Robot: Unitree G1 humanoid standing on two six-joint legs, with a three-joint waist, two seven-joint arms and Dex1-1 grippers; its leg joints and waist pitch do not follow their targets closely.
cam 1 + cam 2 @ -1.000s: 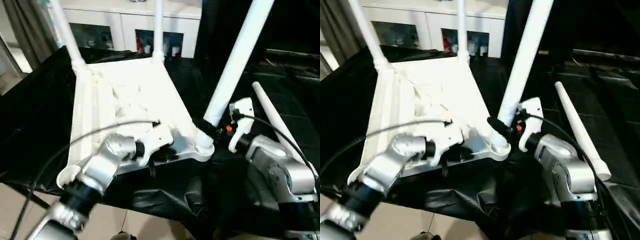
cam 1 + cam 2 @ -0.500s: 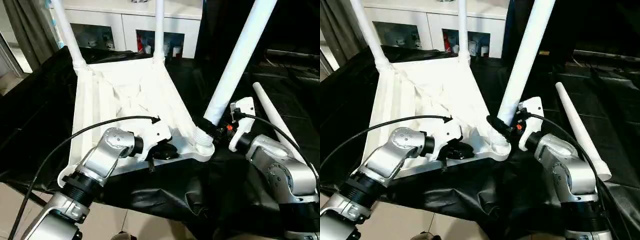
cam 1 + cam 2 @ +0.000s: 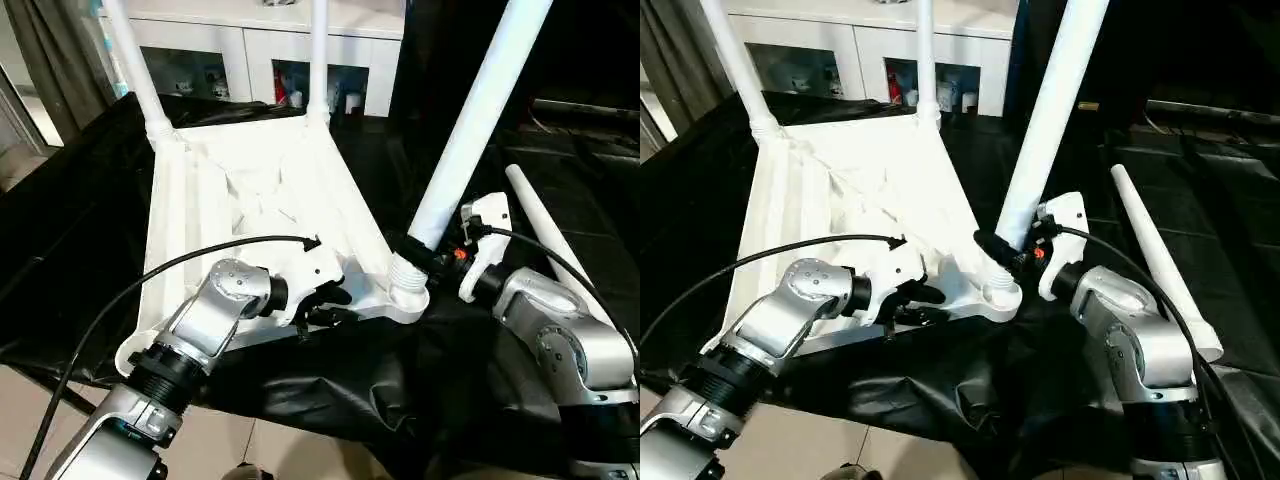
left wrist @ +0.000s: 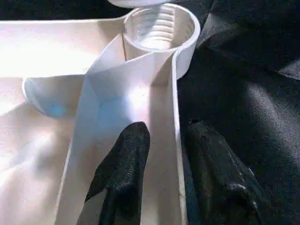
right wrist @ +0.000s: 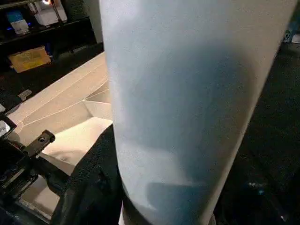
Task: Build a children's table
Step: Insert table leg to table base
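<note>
Upturned white tabletop (image 3: 250, 200), ribs up, three legs (image 3: 470, 120) standing skyward; left hand (image 4: 161, 154) spread astride its rim, right hand (image 3: 425, 258) pinching the near-corner leg.

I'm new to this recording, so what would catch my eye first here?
The upside-down white tabletop on black cloth, with legs standing up from its corners. The right gripper is clamped around the near-right leg just above its socket. The left gripper straddles the near rim, and a spare leg lies on the cloth to the right.
</note>
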